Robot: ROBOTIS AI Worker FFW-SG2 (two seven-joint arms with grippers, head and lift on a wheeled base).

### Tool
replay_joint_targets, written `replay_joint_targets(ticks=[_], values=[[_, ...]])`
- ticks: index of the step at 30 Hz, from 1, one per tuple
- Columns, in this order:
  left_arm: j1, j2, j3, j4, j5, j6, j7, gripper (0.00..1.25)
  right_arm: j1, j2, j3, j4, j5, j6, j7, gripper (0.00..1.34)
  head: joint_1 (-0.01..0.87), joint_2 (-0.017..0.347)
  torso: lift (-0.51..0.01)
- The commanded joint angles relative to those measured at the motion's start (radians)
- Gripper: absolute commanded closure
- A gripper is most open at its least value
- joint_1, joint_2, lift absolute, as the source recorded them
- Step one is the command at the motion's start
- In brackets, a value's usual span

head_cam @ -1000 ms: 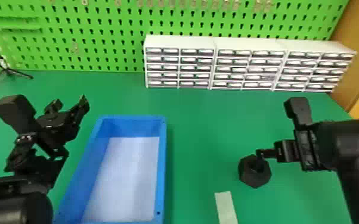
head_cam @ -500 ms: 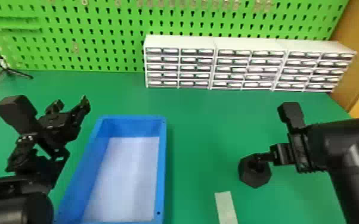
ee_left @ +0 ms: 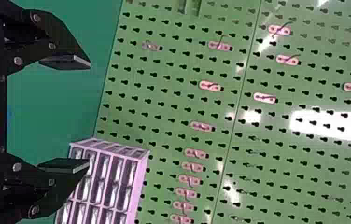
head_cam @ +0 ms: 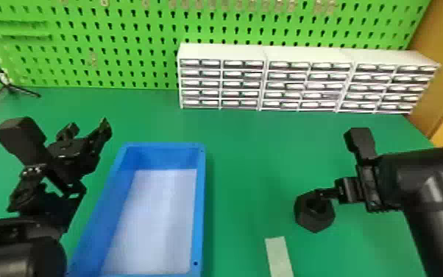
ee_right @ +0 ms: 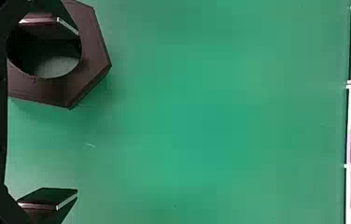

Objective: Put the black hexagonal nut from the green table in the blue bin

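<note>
The black hexagonal nut lies on the green table, right of the blue bin. At the nut's back edge is the right gripper, one finger reaching over the hole. In the right wrist view the right gripper stands open; one finger shows through the hole of the nut, the other is well outside it. The left gripper is held left of the bin, above the table. From its wrist, the left gripper has its fingers apart with nothing between them.
White drawer cabinets line the table's back before a green pegboard. A pale strip lies between bin and nut, near the front. A small black tripod stands at the back left.
The right gripper's body has shifted slightly left and towards the robot, and its finger now reaches over the nut's hole. The left arm and the nut look unmoved.
</note>
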Motion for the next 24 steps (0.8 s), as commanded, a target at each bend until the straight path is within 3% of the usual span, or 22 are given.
replay_joint_targets(ticks=[1,24], values=[[0.000,0.000,0.000,0.000,0.000,0.000,0.000,0.50,-0.002,0.001,0.003,0.020,0.000,-0.013,0.000,0.11,0.692,0.008,-0.097],[0.000,0.000,0.000,0.003,0.002,0.001,-0.002,0.50,-0.010,0.004,0.024,0.080,0.001,-0.033,0.000,0.10,0.692,0.008,-0.097]])
